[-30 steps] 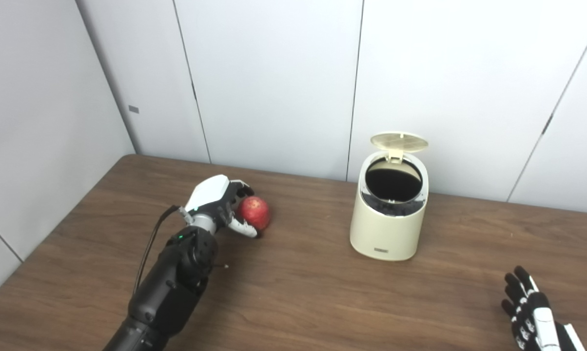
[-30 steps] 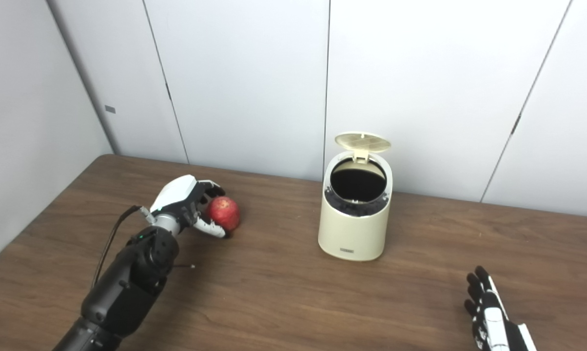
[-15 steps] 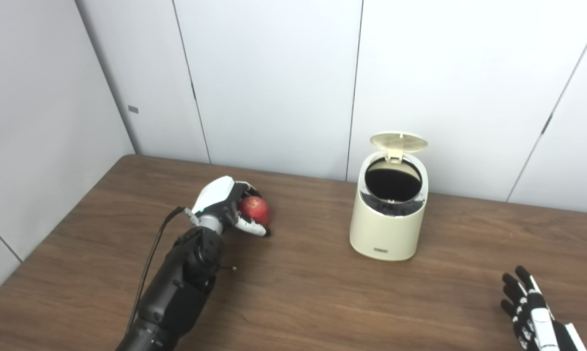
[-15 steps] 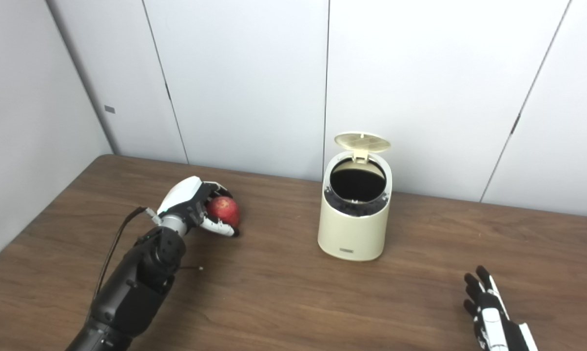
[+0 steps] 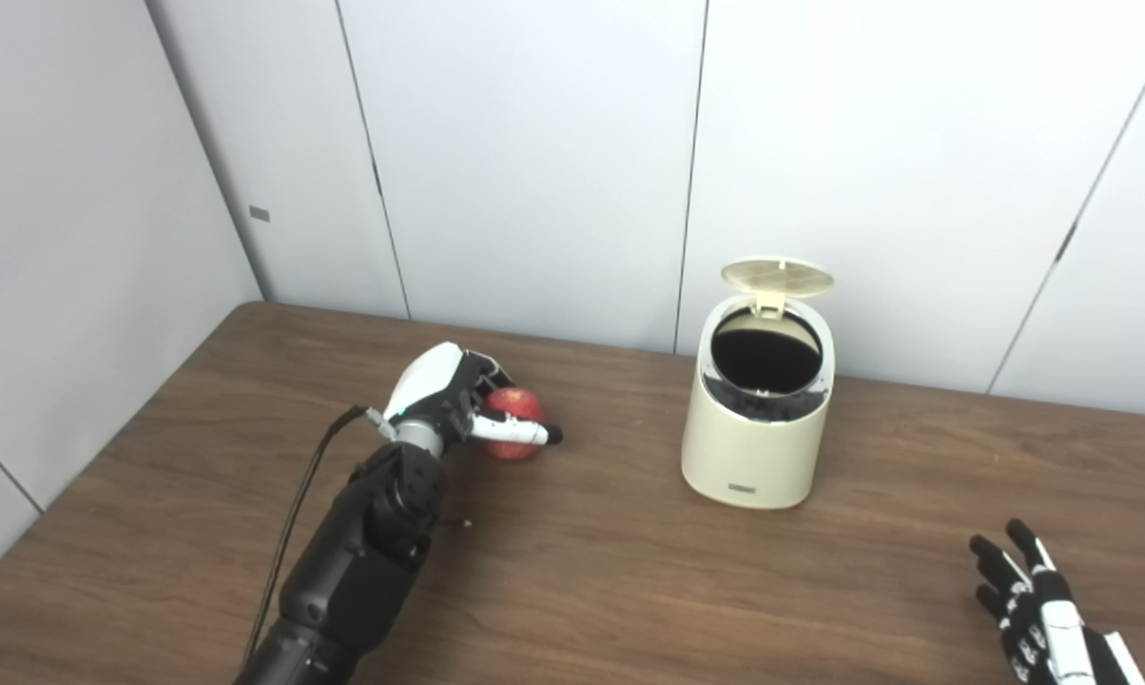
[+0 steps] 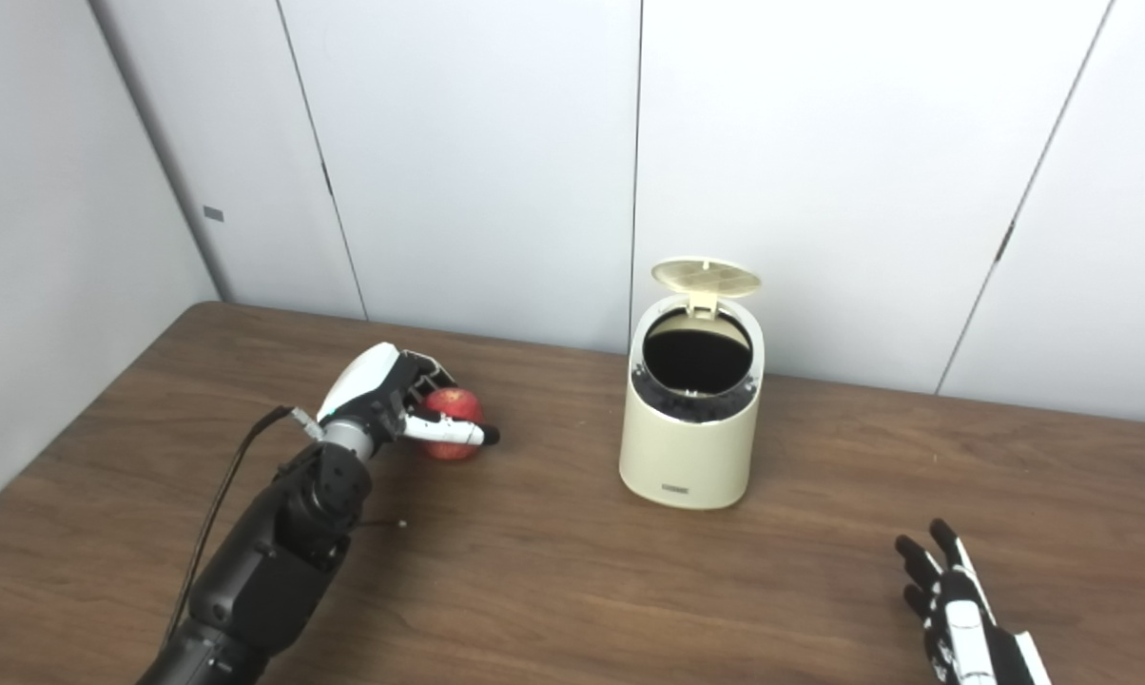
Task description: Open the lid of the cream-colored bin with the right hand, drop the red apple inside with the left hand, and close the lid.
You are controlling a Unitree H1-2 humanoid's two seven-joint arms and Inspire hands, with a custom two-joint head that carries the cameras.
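My left hand (image 5: 444, 395) is clamped on the apple (image 5: 514, 436), now nearer the bin (image 5: 761, 419), open-lidded by the surface's (image 5: 630, 571) far edge. My right hand (image 5: 1034, 609) stays spread, empty, at the near right corner.

The room is bright with even, soft light from above. The cream-colored bin (image 5: 758, 433) throws only a faint shadow on the wooden table (image 5: 630, 590). No glare; the pictures are slightly soft overall.

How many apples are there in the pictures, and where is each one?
1. The red apple is in the left hand, to the left of the cream-colored bin. The bin's inside is dark, so more could be hidden there.
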